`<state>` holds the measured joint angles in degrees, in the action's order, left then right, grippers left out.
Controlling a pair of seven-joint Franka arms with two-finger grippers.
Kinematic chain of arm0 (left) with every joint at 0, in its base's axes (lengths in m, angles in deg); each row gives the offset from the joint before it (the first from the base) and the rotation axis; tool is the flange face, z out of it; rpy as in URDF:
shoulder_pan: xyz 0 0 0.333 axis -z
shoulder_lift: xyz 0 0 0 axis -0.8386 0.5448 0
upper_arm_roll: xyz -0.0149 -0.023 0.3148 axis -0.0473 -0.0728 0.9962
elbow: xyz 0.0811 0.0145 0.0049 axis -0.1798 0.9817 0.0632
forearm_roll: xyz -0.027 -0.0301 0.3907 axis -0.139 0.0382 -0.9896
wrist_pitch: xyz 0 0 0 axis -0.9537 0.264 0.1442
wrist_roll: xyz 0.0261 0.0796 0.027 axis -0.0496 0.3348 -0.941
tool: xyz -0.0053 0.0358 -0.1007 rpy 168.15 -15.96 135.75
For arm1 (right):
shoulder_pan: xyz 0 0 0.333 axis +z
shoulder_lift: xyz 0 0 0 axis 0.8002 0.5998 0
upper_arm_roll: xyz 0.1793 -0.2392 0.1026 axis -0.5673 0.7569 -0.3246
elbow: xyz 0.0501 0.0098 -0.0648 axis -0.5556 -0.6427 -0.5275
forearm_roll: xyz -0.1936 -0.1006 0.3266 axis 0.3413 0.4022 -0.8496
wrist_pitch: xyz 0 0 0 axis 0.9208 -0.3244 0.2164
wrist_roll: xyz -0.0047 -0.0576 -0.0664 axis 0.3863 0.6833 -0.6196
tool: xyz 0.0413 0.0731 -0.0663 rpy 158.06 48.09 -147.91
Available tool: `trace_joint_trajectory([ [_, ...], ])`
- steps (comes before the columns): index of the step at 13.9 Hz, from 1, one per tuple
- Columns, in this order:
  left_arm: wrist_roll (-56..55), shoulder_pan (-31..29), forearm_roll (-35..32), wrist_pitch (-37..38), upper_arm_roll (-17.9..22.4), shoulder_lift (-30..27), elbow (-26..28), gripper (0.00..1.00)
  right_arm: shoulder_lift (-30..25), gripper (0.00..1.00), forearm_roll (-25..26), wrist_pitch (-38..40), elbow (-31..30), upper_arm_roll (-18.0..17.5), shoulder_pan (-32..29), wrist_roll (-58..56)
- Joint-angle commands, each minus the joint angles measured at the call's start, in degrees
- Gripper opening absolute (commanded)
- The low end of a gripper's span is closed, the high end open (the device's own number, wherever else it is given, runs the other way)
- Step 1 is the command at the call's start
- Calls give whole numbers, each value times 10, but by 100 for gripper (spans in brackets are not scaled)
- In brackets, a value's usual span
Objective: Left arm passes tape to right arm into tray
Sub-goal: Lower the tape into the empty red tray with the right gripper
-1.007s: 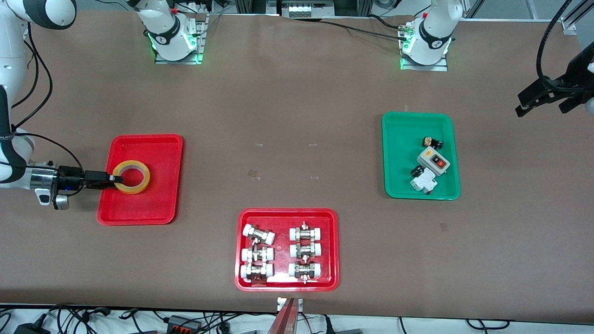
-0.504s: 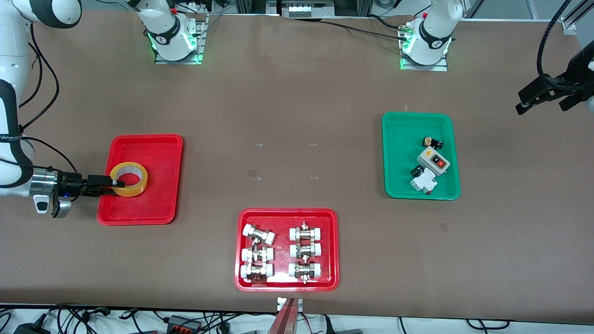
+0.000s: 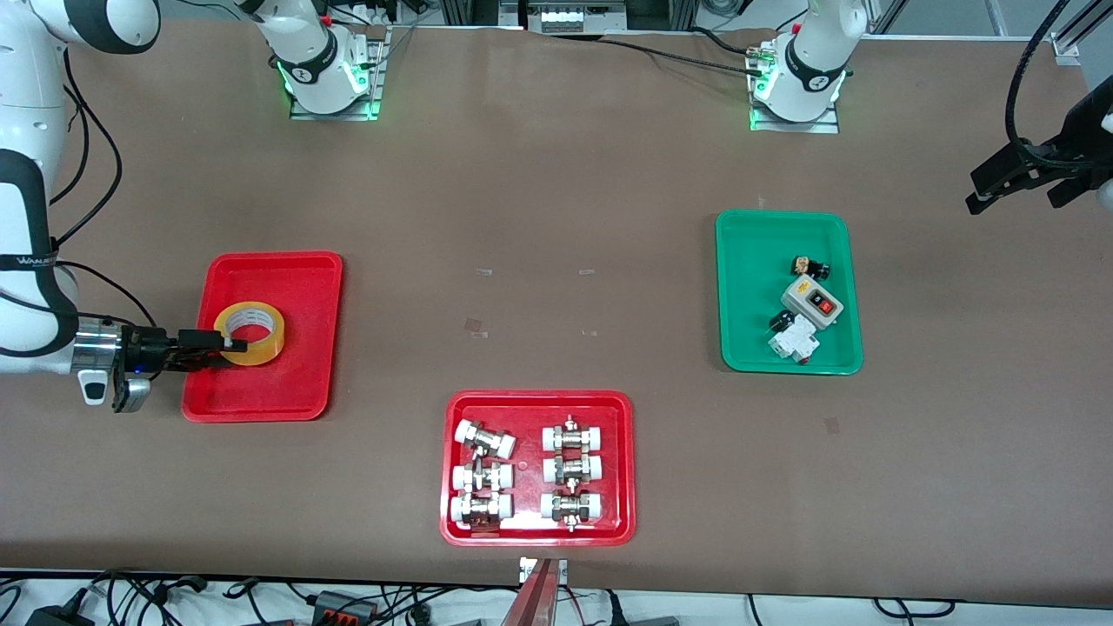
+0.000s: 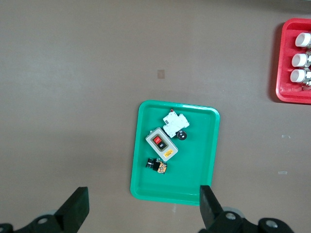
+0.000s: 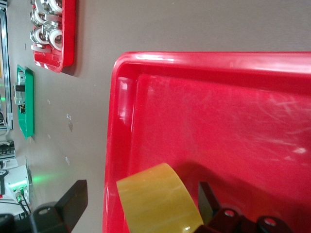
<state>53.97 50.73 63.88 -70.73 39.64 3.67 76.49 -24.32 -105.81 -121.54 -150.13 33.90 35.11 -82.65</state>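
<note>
Tape (image 3: pixel 250 333) lying in the plain red tray (image 3: pixel 300 387), right gripper (image 3: pixel 228 345) straddling its wall with fingers spread, gripping nothing, left gripper (image 3: pixel 1013 187) waiting wide open and empty beside the green tray (image 3: pixel 748 261).

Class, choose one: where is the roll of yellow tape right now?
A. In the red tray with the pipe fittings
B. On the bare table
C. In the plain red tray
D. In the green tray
C: the tape lies in the plain red tray, with the right gripper open at it.
</note>
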Motion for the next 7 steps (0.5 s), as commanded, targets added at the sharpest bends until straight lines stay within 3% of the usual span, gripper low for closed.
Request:
trace_joint_trajectory([
  [1, 6, -2, -3, 12, 0, 2, -11, 100, -6, 100, 7, -12, -4, -2, 15, -5],
  [4, 5, -2, 3, 12, 0, 2, -12, 100, -6, 100, 14, -14, -1, -2, 20, -10],
  [7, 34, -9, 3, 14, 1, 2, -11, 100, -13, 100, 78, -59, 19, -1, 39, -50],
])
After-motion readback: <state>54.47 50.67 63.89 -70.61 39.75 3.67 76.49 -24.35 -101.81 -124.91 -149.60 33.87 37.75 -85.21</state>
